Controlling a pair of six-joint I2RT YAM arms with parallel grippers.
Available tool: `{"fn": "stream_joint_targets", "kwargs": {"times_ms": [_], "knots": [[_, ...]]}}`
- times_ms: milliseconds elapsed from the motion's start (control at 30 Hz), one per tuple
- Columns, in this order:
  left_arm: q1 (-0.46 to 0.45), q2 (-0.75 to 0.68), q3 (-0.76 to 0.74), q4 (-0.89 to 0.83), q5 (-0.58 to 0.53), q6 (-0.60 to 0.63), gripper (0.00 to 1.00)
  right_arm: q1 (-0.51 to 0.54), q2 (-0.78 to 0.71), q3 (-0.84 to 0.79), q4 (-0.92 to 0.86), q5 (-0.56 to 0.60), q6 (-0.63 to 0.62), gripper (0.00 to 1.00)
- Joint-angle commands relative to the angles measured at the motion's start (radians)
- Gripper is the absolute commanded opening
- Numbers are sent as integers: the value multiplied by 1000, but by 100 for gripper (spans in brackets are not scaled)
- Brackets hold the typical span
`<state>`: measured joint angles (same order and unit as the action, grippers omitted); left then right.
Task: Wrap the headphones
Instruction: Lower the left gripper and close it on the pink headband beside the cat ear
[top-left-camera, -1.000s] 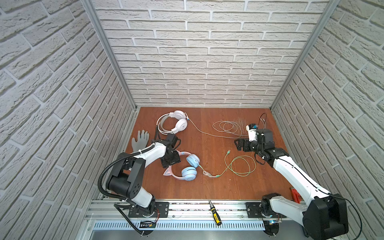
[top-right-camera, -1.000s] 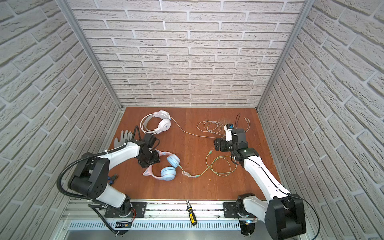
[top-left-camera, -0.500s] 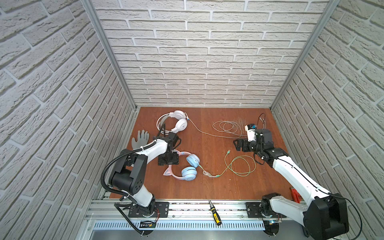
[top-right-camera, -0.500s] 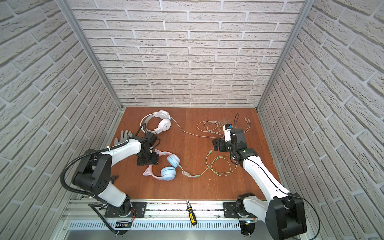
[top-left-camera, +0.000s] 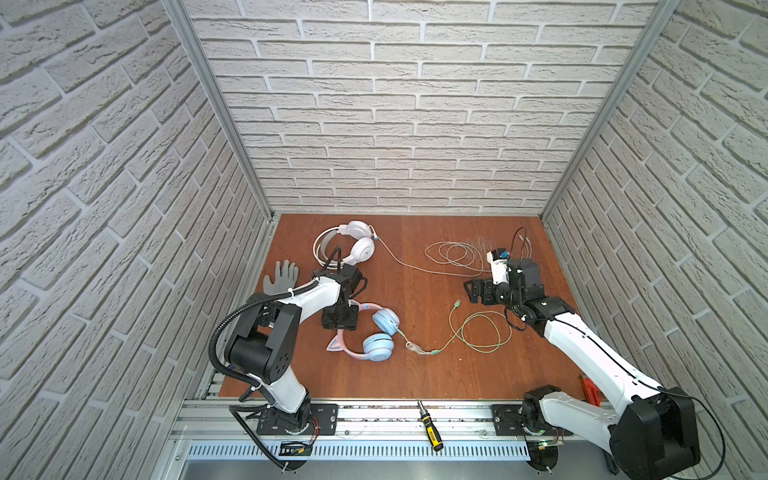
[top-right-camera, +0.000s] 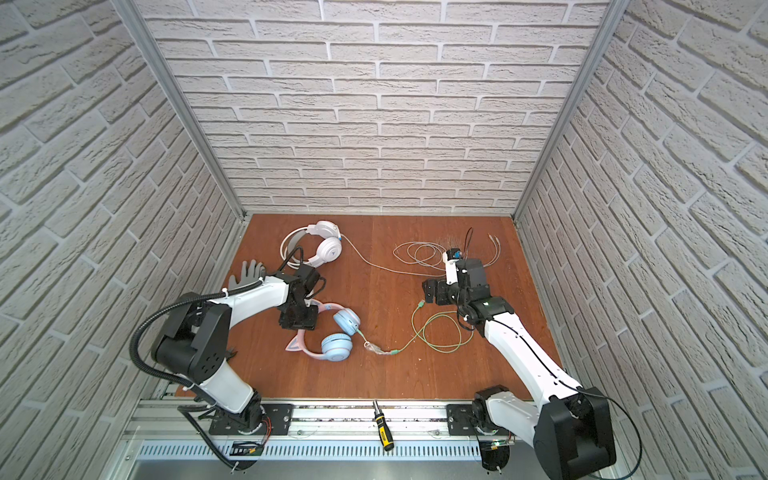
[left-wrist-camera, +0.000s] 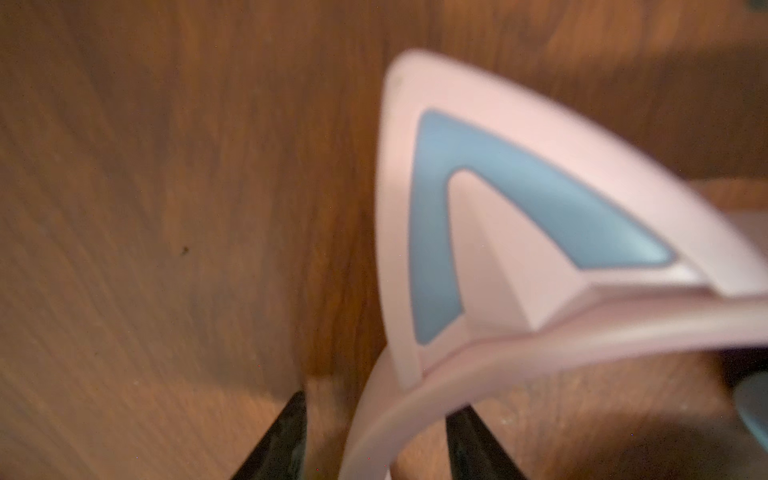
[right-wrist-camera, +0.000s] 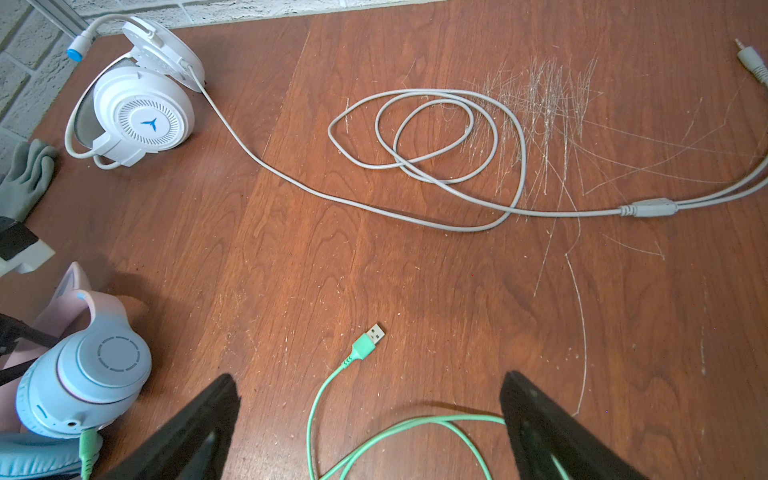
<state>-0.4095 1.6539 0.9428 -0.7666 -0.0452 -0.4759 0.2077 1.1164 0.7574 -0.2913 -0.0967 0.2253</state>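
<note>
The pink-banded headphones with light-blue cups lie at the left-middle of the table in both top views. My left gripper stands straight over their band beside a cat ear. The jaws are open and straddle the band, with a gap showing on one side. Their green cable loops to the right and ends in a USB plug. My right gripper hovers open just short of that plug, with nothing between its jaws. The white headphones lie at the back left, their white cable coiled loosely.
A grey glove lies at the left edge behind my left arm. A black-and-yellow screwdriver rests on the front rail. A red object sits at the front right corner. Brick walls close in three sides.
My left arm has shifted a little while its gripper stays over the pink band. The right arm has moved slightly to the left.
</note>
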Motion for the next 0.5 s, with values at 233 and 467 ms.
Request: {"fn": "stream_joint_targets", "kwargs": {"times_ms": [233,467], "knots": [[-16,-3,-63,32,-10,-70,31,23,-4,28,28,26,12,99],[-15,7,-37,-3,-41,-99,10,27,27,33,43,9,2,99]]}}
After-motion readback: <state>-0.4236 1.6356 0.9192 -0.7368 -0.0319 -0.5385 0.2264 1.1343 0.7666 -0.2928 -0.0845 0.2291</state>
